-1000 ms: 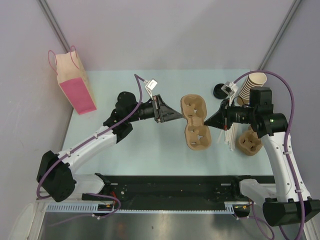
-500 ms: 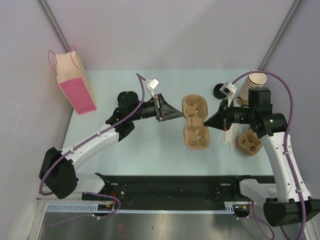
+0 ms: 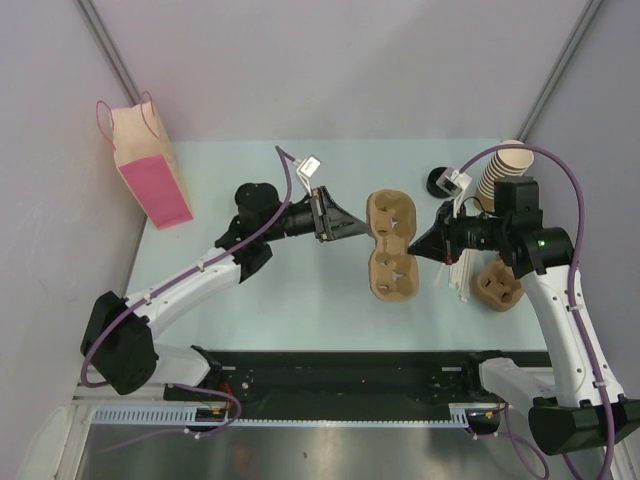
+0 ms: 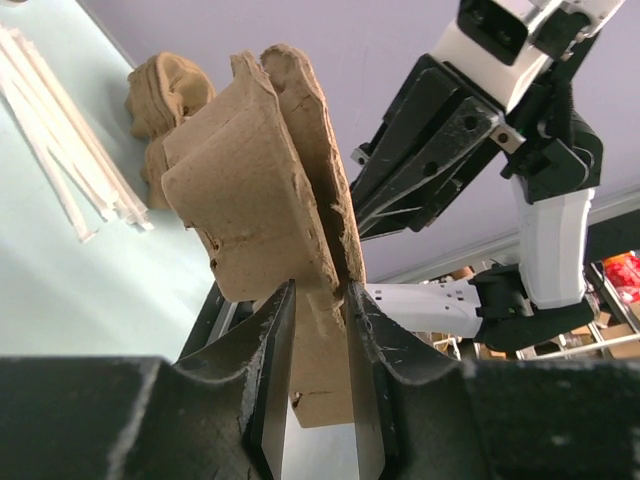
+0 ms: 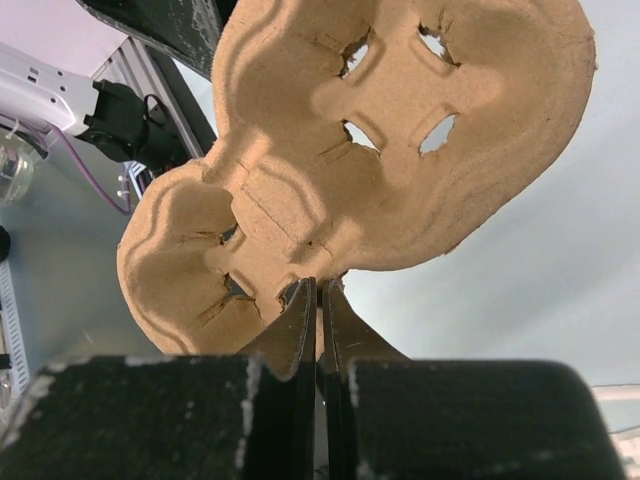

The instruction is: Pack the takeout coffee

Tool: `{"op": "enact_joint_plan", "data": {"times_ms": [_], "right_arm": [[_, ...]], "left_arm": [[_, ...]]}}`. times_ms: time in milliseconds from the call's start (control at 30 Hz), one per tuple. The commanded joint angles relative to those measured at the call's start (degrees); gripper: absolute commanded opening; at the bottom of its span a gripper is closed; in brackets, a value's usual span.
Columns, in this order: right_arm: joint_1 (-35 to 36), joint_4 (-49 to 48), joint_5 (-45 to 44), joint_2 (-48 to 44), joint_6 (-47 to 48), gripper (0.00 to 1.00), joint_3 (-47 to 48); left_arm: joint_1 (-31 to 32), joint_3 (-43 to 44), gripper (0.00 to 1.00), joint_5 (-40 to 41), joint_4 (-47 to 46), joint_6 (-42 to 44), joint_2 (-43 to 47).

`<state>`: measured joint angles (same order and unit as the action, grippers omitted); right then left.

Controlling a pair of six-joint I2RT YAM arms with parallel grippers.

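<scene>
Grip check: left pincer (image 4: 320, 300) still closing at the carrier (image 3: 392, 245) rim, right pincer (image 5: 320, 295) pinched thin on the opposite edge. Looks like two nested layers: pull apart slowly, no twisting, pulp tears. The coffee (image 3: 437, 183) sits far right on counter (image 3: 300, 290), by cup stack (image 3: 505, 170).

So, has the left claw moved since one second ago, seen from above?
Yes, slightly: the left claw has shifted away from the pink bag, toward the right arm's side, still part open at the cup carrier's edge.
</scene>
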<state>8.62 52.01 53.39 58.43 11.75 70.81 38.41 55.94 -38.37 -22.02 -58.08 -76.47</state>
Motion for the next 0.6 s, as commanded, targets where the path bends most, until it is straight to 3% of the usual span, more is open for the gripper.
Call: {"op": "enact_joint_plan", "data": {"times_ms": [0, 267, 367, 467, 500, 567], "right_arm": [[0.7, 0.1, -0.5, -1.3, 2.0, 0.00, 0.1], [1.0, 0.0, 0.9, -1.7, 2.1, 0.00, 0.0], [1.0, -0.5, 1.5, -1.8, 1.6, 0.00, 0.0], [1.0, -0.5, 1.6, -1.9, 1.4, 0.00, 0.0], [0.9, -0.6, 1.6, -1.9, 1.3, 0.00, 0.1], [0.5, -1.3, 1.8, -1.9, 0.4, 0.00, 0.0]], "left_arm": [[0.3, 0.3, 0.32, -1.4, -5.7, -2.9, 0.1], [0.4, 1.8, 0.31, -0.5, -2.3, -1.9, -1.3], [0.4, 1.5, 0.26, -0.2, -1.6, -1.8, -1.4], [0.4, 1.4, 0.13, -0.3, -1.5, -1.8, -1.3], [0.4, 1.4, 0.02, -0.2, -1.4, -1.6, -1.3], [0.4, 1.2, 0.00, -0.1, -0.7, -1.4, -1.1]]}}
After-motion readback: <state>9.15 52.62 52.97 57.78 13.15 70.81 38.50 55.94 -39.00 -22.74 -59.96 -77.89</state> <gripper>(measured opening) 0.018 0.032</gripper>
